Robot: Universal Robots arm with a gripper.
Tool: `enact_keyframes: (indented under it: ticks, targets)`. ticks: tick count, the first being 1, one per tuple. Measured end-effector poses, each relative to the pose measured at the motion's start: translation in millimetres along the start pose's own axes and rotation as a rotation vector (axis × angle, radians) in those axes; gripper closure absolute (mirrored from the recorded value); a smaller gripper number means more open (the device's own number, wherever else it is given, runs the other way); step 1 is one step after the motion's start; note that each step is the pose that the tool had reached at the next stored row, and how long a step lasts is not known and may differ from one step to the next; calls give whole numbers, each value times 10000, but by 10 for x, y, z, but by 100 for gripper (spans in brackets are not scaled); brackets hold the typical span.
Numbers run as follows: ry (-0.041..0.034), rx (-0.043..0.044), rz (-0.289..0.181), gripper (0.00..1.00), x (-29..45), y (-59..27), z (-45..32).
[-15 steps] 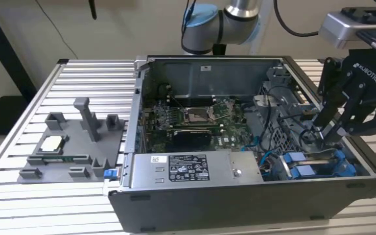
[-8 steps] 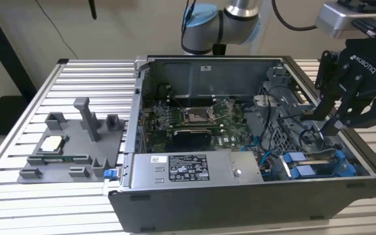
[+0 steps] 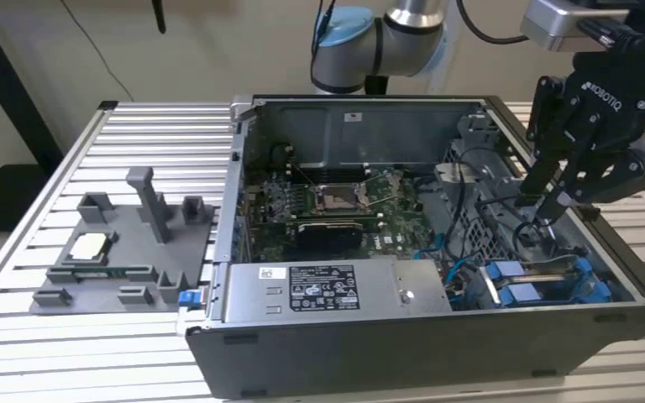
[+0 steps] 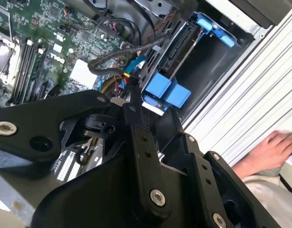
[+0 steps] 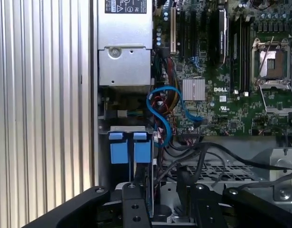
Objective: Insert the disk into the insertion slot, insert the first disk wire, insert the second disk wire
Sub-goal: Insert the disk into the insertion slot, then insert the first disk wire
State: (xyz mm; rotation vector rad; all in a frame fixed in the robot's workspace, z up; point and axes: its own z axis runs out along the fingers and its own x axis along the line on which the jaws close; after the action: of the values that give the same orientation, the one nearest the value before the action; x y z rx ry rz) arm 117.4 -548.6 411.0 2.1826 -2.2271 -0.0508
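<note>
The disk point(image 3: 521, 291) looks like it is already inside the insertion slot point(image 5: 212, 169), just beside the grey power box point(image 3: 322, 290), in a corner of the computer case point(image 3: 412, 361). You can see its bright blue frame and a thin dark edge. So I think the first job is done. A blue wire point(image 5: 165, 118) curls near the power box. I cannot tell if any wire is plugged into the disk, so the two wire jobs look not done. The gripper point(image 3: 549, 210) hangs over the slot among black wires, farther from the power box than the disk. It is partly open, but I cannot tell if it is holding something.
</note>
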Motion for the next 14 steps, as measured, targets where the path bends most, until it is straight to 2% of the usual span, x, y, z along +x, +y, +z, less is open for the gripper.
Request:
enact_keyframes:
  ticks: [4, 10, 12, 14]
  targets:
    - [-3, 0, 0, 59, -29, 8, 5]
    - [-128, -3, -32, 59, -51, 7, 60]
    - [-228, -5, -44, 59, -53, 7, 67]
    - [-445, -9, -61, 59, -53, 8, 69]
